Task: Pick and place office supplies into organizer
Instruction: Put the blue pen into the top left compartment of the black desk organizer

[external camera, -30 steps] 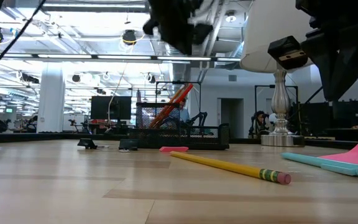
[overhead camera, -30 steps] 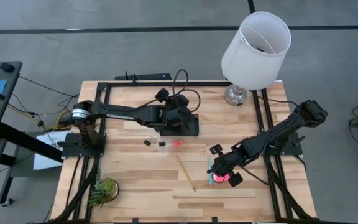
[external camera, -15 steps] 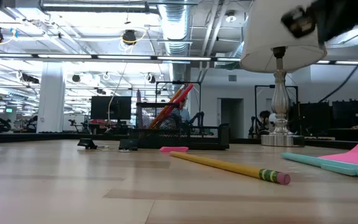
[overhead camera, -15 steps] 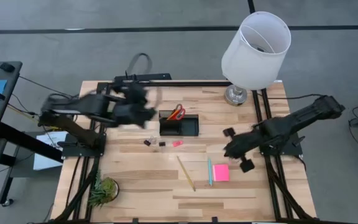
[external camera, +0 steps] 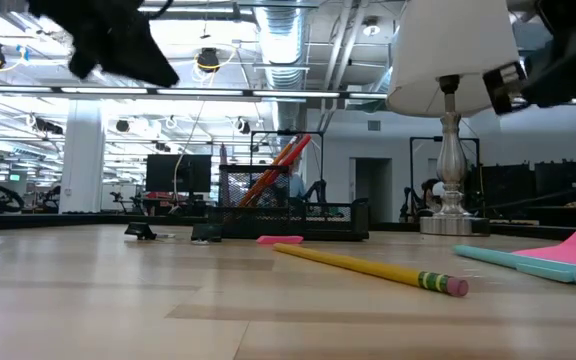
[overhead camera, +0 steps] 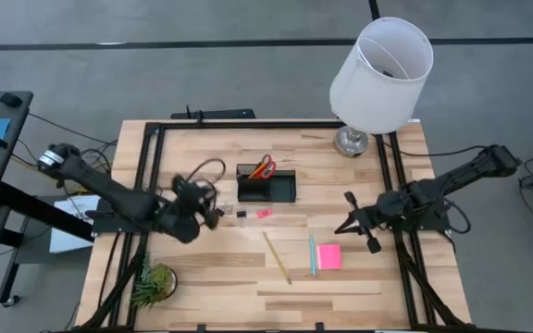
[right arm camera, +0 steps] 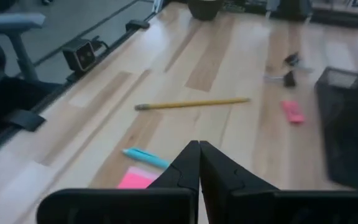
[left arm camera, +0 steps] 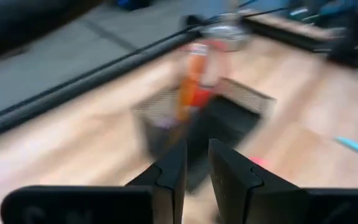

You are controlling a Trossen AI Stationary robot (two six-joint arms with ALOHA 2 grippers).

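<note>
Black mesh organizer point(overhead camera: 266, 186) sits mid-worktop point(overhead camera: 211, 277) w/ red-handled scissors point(overhead camera: 263, 167) & an orange pen already upright in its box. We judge we're between picks: both hands empty. Left hand point(overhead camera: 213, 215), fingers nearly shut, hangs beside black clips point(overhead camera: 230, 213). Right hand point(overhead camera: 342, 228), closed, is near pink sticky pad point(overhead camera: 328, 256), teal pen point(overhead camera: 311, 254), yellow pencil point(overhead camera: 278, 257). Next: open, drop onto one.

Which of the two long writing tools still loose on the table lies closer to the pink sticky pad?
The teal pen. It lies right alongside the pink sticky pad, while the yellow pencil lies farther off, angled toward the table's middle.
</note>
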